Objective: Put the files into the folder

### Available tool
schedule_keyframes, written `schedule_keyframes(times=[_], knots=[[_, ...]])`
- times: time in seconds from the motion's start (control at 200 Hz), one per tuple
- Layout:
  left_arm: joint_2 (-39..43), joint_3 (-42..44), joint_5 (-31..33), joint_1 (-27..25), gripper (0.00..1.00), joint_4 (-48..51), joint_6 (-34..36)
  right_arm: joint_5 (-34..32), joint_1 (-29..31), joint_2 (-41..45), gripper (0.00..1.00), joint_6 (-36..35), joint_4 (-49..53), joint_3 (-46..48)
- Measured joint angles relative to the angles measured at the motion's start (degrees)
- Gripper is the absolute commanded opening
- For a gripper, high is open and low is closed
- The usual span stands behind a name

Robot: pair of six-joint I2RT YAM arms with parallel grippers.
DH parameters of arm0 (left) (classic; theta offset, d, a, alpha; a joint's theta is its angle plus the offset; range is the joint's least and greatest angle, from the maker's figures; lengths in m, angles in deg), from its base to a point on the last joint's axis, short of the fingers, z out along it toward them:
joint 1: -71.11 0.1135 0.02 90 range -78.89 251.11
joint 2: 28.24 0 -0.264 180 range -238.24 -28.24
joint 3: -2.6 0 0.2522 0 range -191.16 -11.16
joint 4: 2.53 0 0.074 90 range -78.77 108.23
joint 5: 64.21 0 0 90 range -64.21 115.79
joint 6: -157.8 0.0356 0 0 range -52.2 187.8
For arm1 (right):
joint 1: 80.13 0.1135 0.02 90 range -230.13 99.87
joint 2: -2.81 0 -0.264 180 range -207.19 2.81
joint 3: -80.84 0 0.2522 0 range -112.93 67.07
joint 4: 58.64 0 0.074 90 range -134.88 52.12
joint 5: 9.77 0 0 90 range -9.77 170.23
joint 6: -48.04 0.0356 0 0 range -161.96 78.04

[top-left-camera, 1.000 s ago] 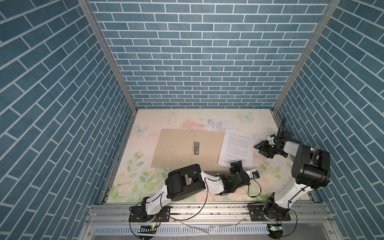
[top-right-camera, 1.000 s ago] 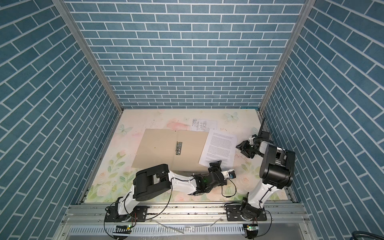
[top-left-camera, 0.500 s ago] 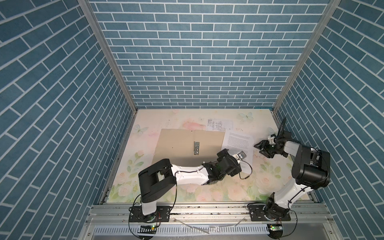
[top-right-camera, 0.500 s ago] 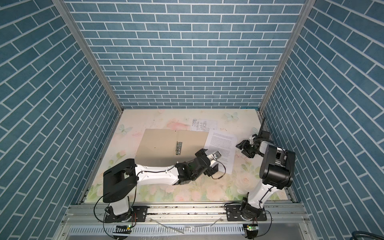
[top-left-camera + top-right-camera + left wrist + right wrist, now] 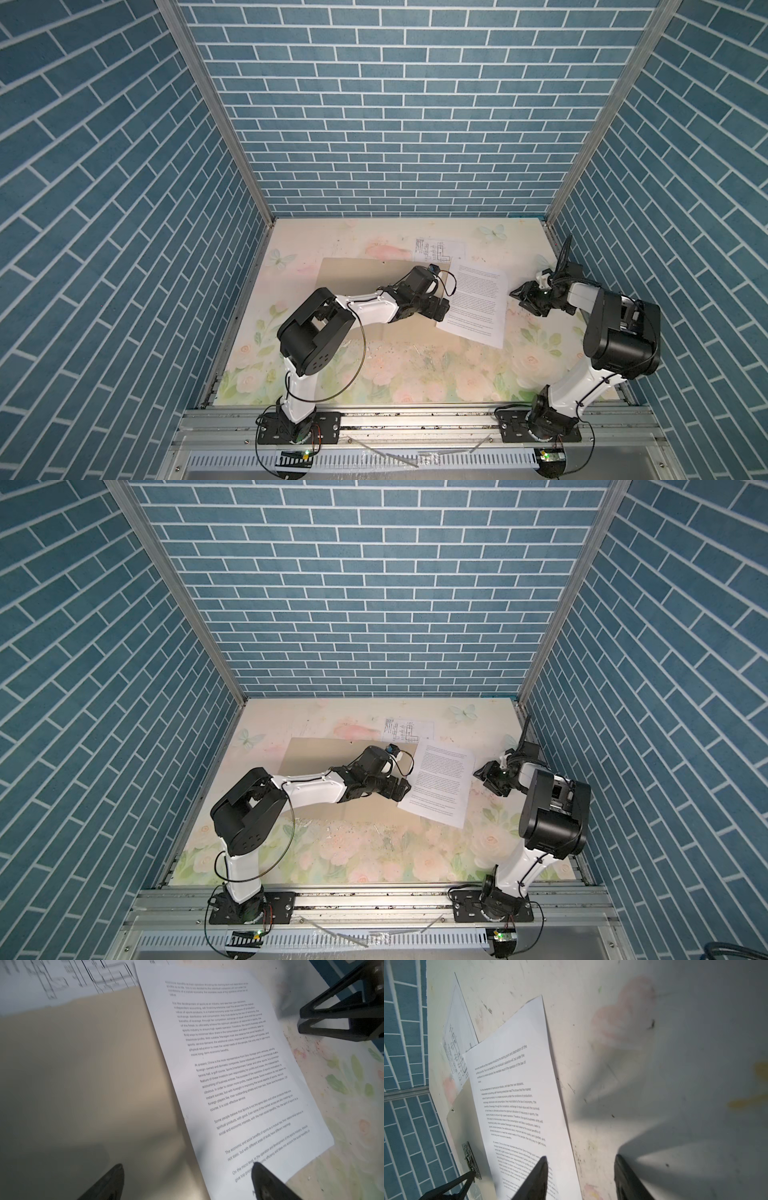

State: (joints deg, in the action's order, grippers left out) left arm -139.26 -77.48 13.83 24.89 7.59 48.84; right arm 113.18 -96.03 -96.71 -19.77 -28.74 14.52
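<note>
The tan folder (image 5: 357, 282) (image 5: 316, 766) lies open and flat in both top views, with my left arm stretched over it. The text file (image 5: 478, 303) (image 5: 239, 1064) (image 5: 517, 1095) lies tilted, its left part over the folder's right side. The drawing file (image 5: 440, 249) (image 5: 455, 1049) lies behind, partly tucked under the folder. My left gripper (image 5: 442, 309) (image 5: 187, 1167) is open, one finger over the folder and one over the text file. My right gripper (image 5: 519, 293) (image 5: 581, 1158) is open and just beside that file's right edge, holding nothing.
A metal clip (image 5: 471, 1159) sits on the folder's inner face. The floral tabletop (image 5: 415, 374) is ringed by blue brick walls (image 5: 395, 124) close on three sides. My right arm's big black joint (image 5: 619, 332) stands beside the right wall.
My left arm has swung from the table's front back over the folder, bringing its gripper to the text file's left edge. The right arm and both files have stayed put.
</note>
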Motion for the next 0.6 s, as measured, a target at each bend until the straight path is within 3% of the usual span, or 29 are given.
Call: schedule_keyframes(times=[0.315, 0.6], knots=[[-4.0, -2.7, -12.2, 1.8, 0.91, 0.1, -6.4, -0.9, 0.7, -0.1, 0.46, -0.2, 0.1, 0.0], [-5.3, -3.5, -16.9, 2.3, 0.87, -1.1, -9.6, -1.2, 1.1, -0.2, 0.43, -0.2, 0.1, 0.0]])
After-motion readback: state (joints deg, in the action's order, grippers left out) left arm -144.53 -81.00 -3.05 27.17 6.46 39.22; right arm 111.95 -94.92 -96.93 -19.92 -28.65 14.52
